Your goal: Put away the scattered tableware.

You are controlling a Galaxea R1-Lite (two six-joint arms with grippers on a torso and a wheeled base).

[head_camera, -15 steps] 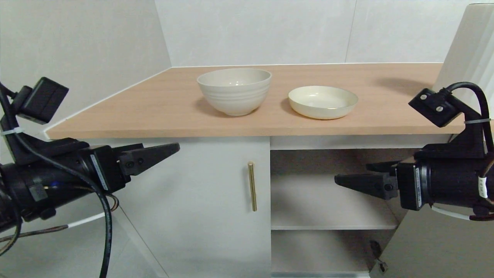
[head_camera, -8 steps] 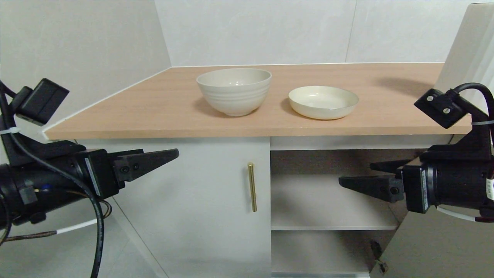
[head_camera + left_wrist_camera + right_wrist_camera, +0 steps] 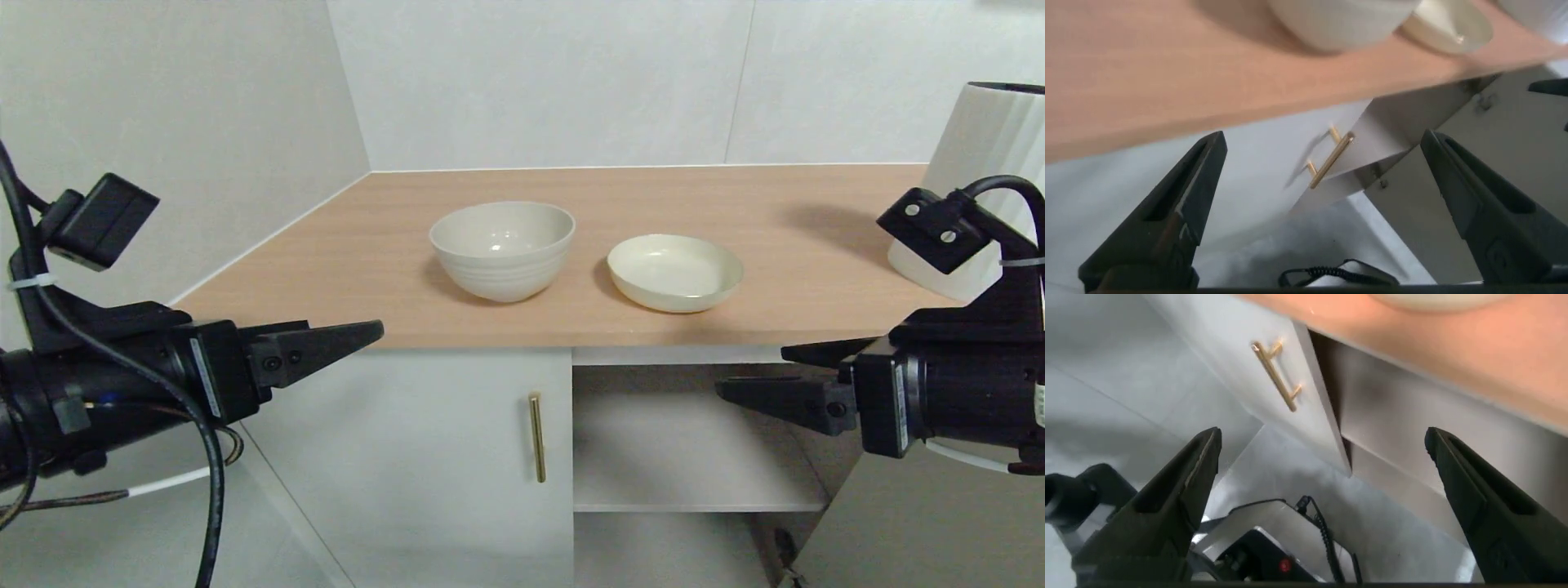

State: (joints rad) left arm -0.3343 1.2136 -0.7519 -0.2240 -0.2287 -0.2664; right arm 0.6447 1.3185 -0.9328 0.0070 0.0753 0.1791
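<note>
Nothing is in hand yet, so the step looks like the approach to a first pick. The deep ribbed bowl and the shallow cream dish stand upright on the wooden countertop near its front edge, the bowl at the dish's 9 o'clock, close by but apart. The left gripper hangs in front of the cabinet below counter level, at about the bowl's 8 o'clock, with its fingers spread wide and empty. The right gripper is at the dish's 5 o'clock, level with the open cabinet compartment, its fingers likewise wide apart with nothing between them. The compartment lies at the dish's 6 o'clock, beside the closed door with the brass handle, and its shelf looks the likely place for both pieces. The next move probably calls for one arm to rise above the counter edge and set a finger inside a rim and one outside, as either vessel seems too broad to span.
</note>
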